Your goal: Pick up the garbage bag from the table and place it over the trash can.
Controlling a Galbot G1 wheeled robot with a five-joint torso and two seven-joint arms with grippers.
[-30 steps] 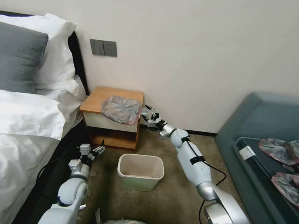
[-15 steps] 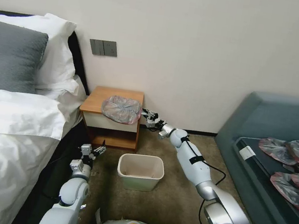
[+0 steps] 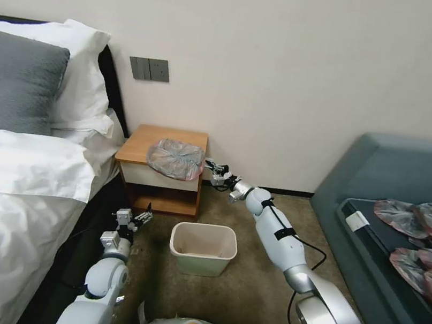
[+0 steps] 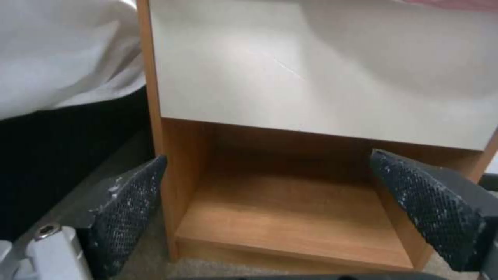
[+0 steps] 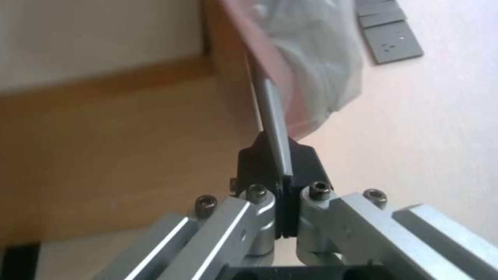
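The garbage bag (image 3: pixel 176 159), crinkly grey with a pinkish rim, lies on the right half of the table (image 3: pixel 161 137), an orange-topped nightstand. My right gripper (image 3: pixel 211 166) reaches in from the right at the level of the table top. In the right wrist view it (image 5: pixel 277 165) is shut on the bag's (image 5: pixel 316 58) thin pink-grey edge beside the table's wooden side (image 5: pixel 104 136). The cream trash can (image 3: pixel 203 248) stands on the carpet in front of the table. My left gripper (image 3: pixel 137 218) hangs low and open (image 4: pixel 280 217), facing the table's lower shelf (image 4: pixel 290 217).
A bed (image 3: pixel 14 175) with white sheets and pillows borders the table on the left. A blue-grey sofa (image 3: pixel 403 174) on the right carries several flat grey-and-pink bags (image 3: pixel 422 231). The wall stands right behind the table. Brown carpet (image 3: pixel 240 290) surrounds the can.
My right gripper has moved a little left toward the bag's right edge and its fingers have gone from spread open to shut. The left arm and the bag stay put.
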